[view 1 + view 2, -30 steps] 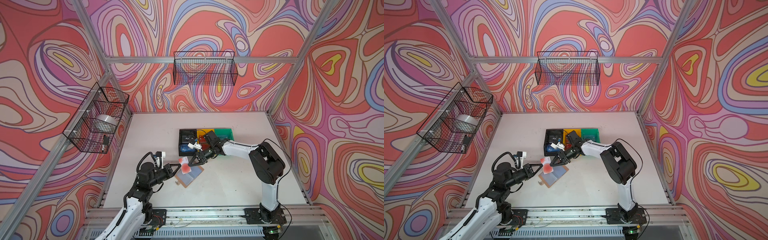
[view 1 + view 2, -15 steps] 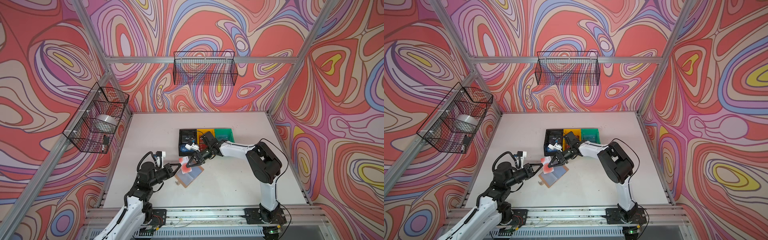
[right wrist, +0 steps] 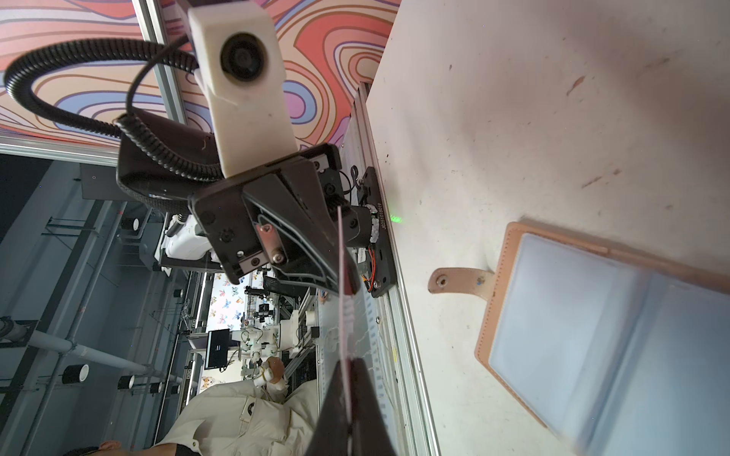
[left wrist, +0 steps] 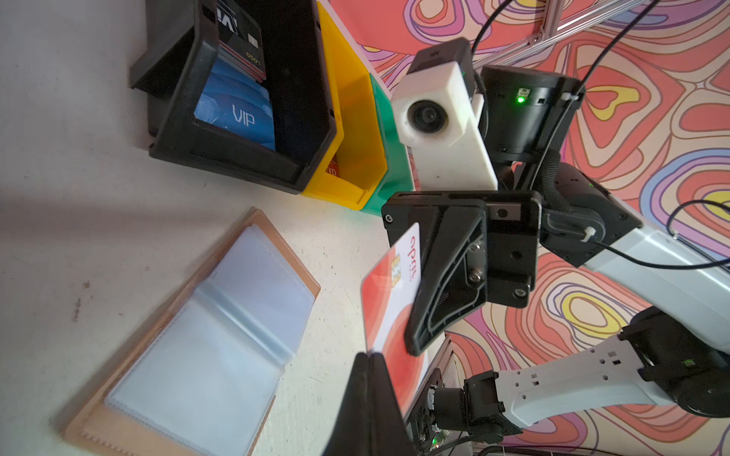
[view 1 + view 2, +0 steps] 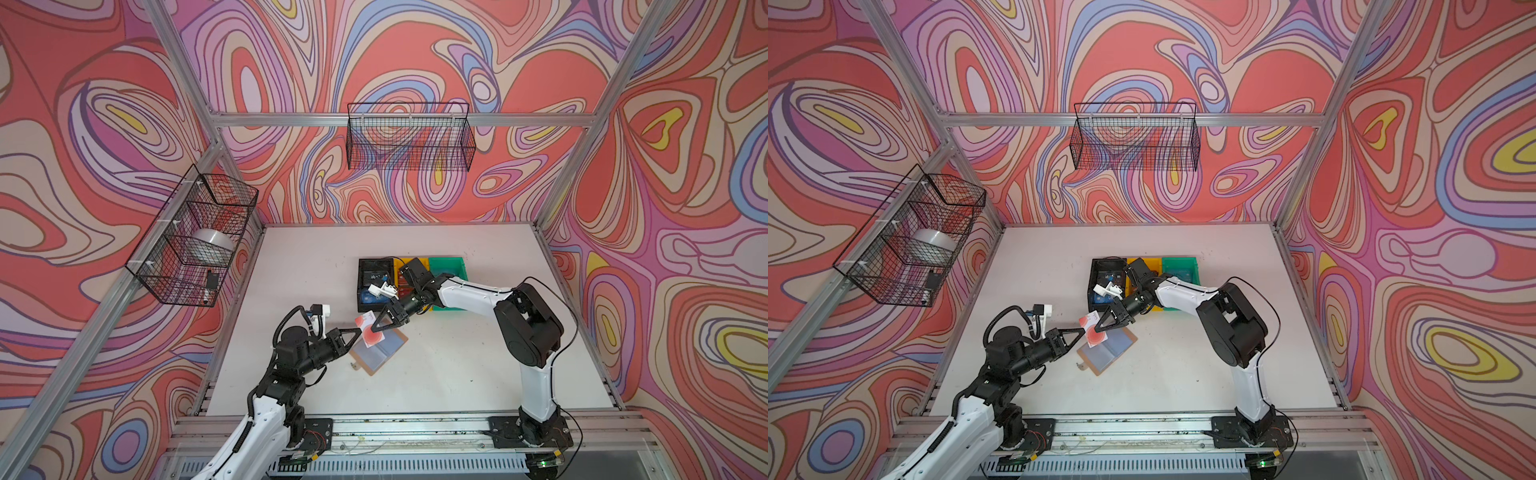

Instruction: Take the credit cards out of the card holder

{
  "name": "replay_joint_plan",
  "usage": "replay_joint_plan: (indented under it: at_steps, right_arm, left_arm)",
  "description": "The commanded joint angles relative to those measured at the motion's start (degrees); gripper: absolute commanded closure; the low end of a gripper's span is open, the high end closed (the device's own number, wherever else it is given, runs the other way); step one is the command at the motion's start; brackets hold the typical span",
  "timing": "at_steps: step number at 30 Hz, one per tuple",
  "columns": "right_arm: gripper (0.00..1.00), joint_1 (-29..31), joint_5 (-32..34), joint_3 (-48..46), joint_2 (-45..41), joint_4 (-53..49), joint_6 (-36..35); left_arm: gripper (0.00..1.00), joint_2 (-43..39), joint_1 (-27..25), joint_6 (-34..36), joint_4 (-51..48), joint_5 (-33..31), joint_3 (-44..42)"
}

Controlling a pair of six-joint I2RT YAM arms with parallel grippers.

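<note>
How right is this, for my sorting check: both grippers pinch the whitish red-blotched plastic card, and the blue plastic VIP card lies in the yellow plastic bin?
Wrong bin: the left wrist view shows the blue plastic VIP card in the black plastic bin. The left gripper and right gripper do both pinch the whitish red-blotched plastic card.

The card holder (image 4: 197,347) looks like matt tan leather; its sleeve pages (image 4: 253,284) are cloudy clear plastic; the whitish card (image 4: 389,300) is glossy plastic; the table (image 4: 79,177) is matt, scuffed.
</note>
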Motion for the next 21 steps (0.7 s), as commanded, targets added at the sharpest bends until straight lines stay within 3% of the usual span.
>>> replay_joint_plan:
  at_steps: [1, 21]
  right_arm:
    - [0.97, -0.2, -1.9, 3.1, 0.6, -0.6, -1.9]
    - [0.93, -0.2, -0.9, 8.8, 1.6, -4.8, -4.7]
  left_arm:
    - [1.0, -0.8, 0.1, 0.0, -4.4, 0.5, -1.8]
    - [1.0, 0.2, -1.2, -1.5, -2.3, 0.4, -2.4]
